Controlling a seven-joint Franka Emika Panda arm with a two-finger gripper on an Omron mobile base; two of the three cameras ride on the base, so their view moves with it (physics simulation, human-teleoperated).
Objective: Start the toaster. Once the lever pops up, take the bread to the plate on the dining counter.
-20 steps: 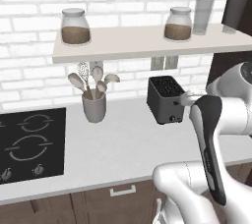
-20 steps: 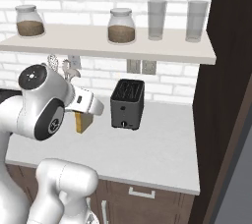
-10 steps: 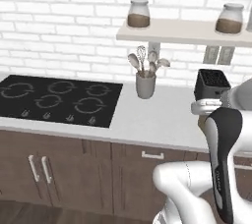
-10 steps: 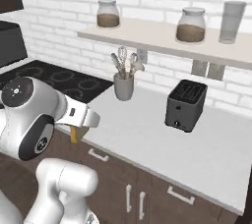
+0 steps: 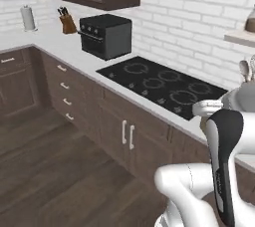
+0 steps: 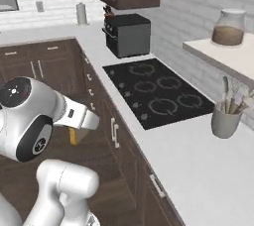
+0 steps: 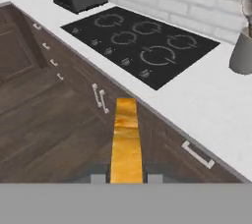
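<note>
dark-brown kitchen with white brick wall and a long white worktop [image 6: 198, 165] running over dark wooden cabinets [image 5: 124, 136]. set into it, a flat black hob with ring burners [image 6: 156, 91], also seen in the hand view [image 7: 140, 41] and the left base view [image 5: 164, 86]. past the hob, toward the corner, stands a boxy black countertop oven [image 5: 105, 35] — next to it a brown knife block [image 5: 67, 22] and a white paper roll [image 5: 28, 18]. on the near side of the hob sits a grey cup of utensils [image 6: 226, 118], touching the worktop, well apart from the oven. above it a white wall shelf [image 6: 223, 56] carries a glass jar with brown contents [image 6: 228, 27].

the two-finger gripper [image 7: 126, 179] hangs out over the dark wood floor [image 7: 44, 134], in front of the cabinet drawers, off the worktop edge. its dark tips are closed narrow on the golden-tan bread slice with a browner edge [image 7: 126, 139], which stands edge-on between them and sticks forward from the jaws — held in the air, touching nothing else. in the right base view a yellow sliver of the slice [image 6: 73, 136] shows under the white wrist.
</note>
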